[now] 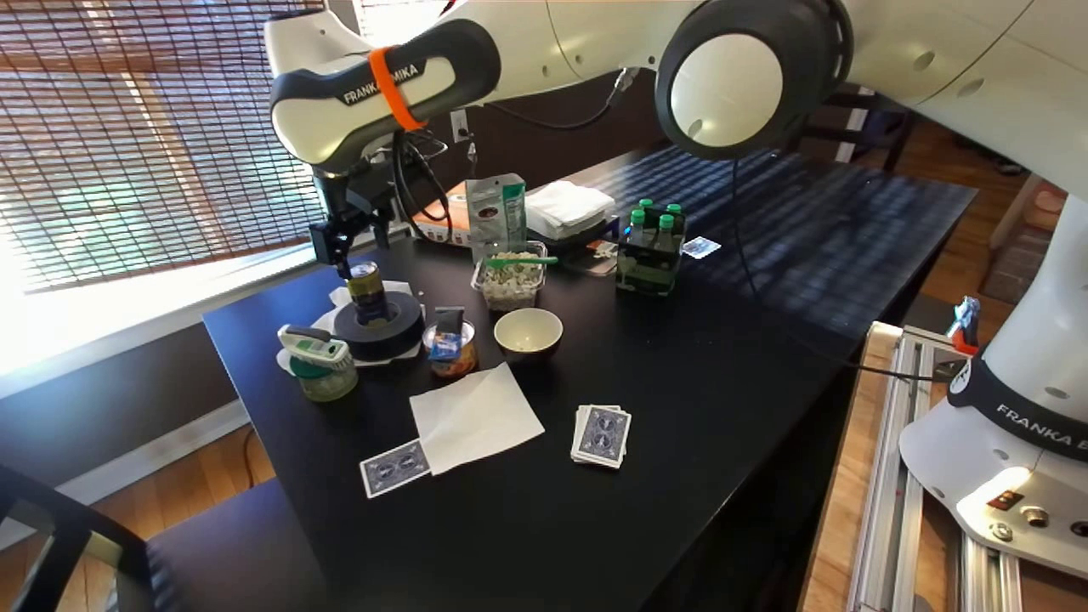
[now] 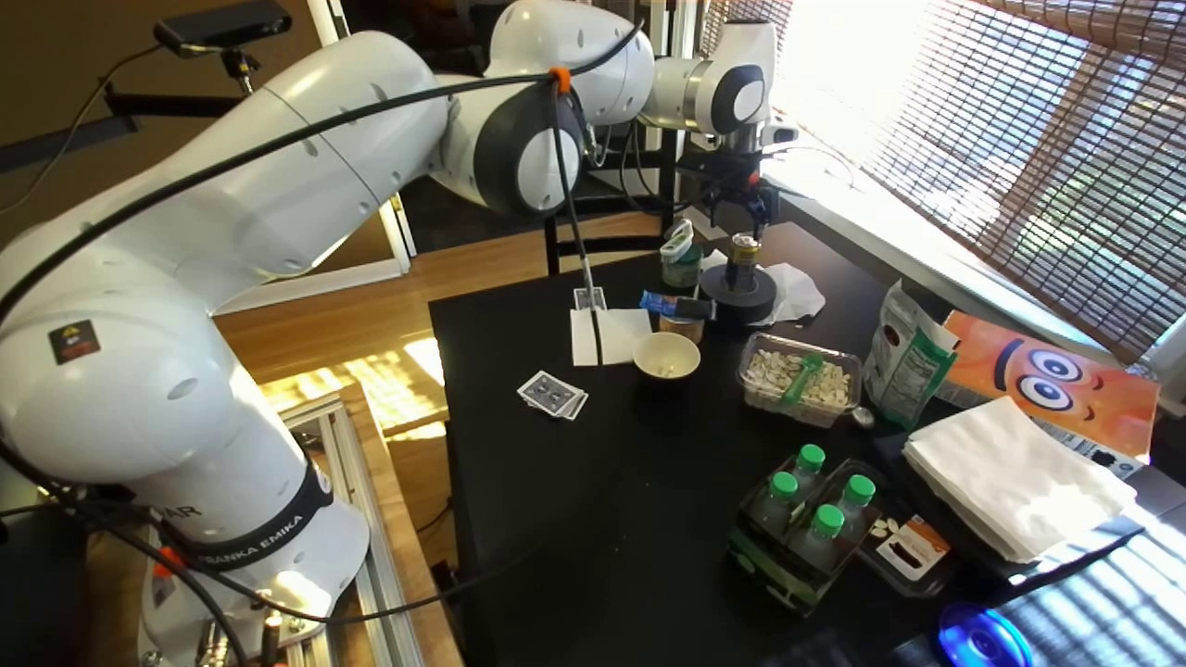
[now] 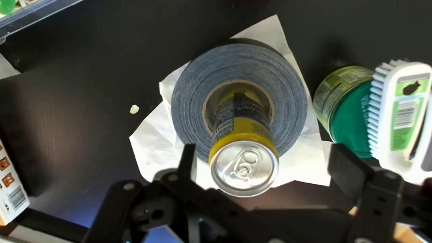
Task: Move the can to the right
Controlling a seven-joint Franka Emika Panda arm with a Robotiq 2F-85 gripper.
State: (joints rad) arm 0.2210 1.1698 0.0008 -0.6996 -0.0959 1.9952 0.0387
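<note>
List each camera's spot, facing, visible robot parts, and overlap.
Wrist view: wrist-mounted, facing down at yellow-and-dark metal can; open black gripper shows.
In an exterior view: raised, facing down across black rectangular table; white arm, gripper, white base at picture right.
In an exterior view: raised, opposite side, facing that table; arm, gripper, base at picture left.
Shared in both exterior views: can, table, round cream bowl.

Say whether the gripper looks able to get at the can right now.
Probably yes: the gripper hangs open by the can, whose upper part rises clear of the tape roll around its lower end.
</note>
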